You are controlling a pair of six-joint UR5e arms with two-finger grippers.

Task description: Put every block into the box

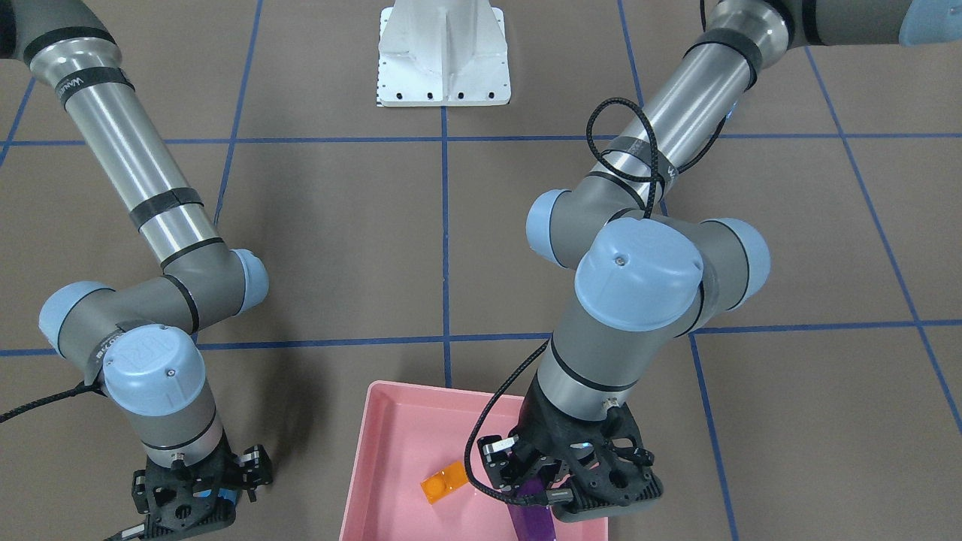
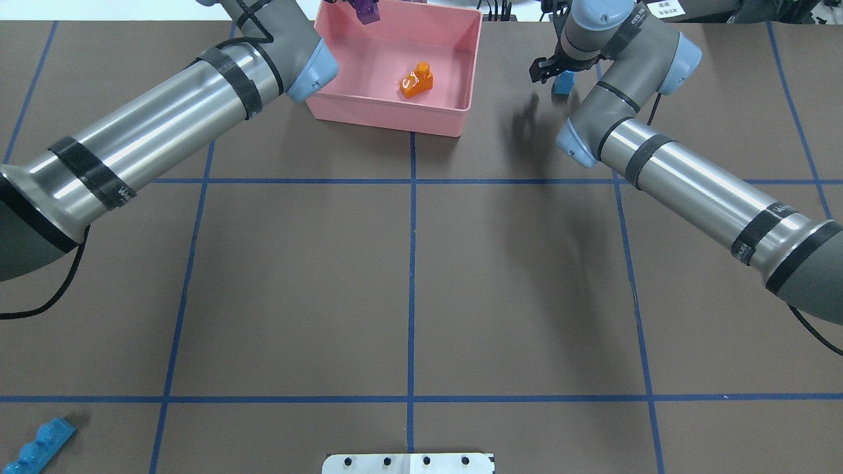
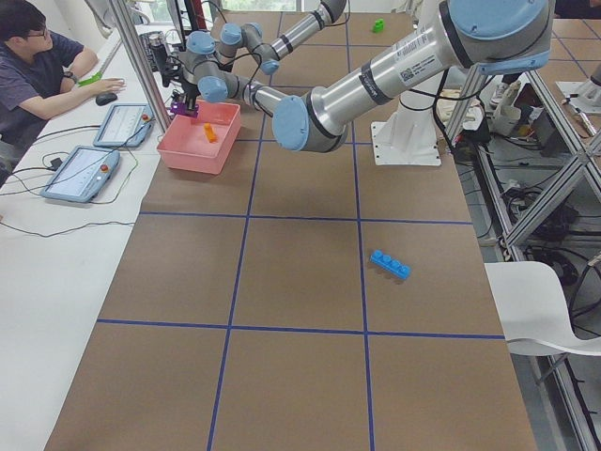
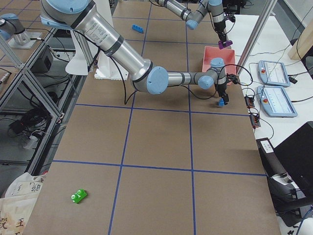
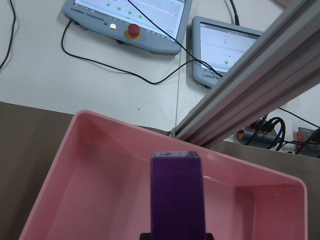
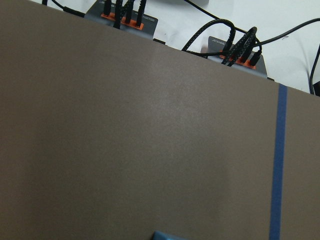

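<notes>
Left arm loaded at the pink box (image 2: 388,120), far edge of the counter (image 2: 408,276).
Nearest the robot, long blue block (image 2: 39,447) lies on the counter far to its left and green block (image 4: 78,196) far to its right, both well apart from the box. At the far edge, orange block (image 2: 417,80) sits inside the box. Left gripper (image 1: 530,487) hangs over the box, fingers clenched on purple block (image 5: 176,195). Right gripper (image 2: 557,70) is just right of the box, fingers open above short blue block (image 2: 563,84) low over the counter.
</notes>
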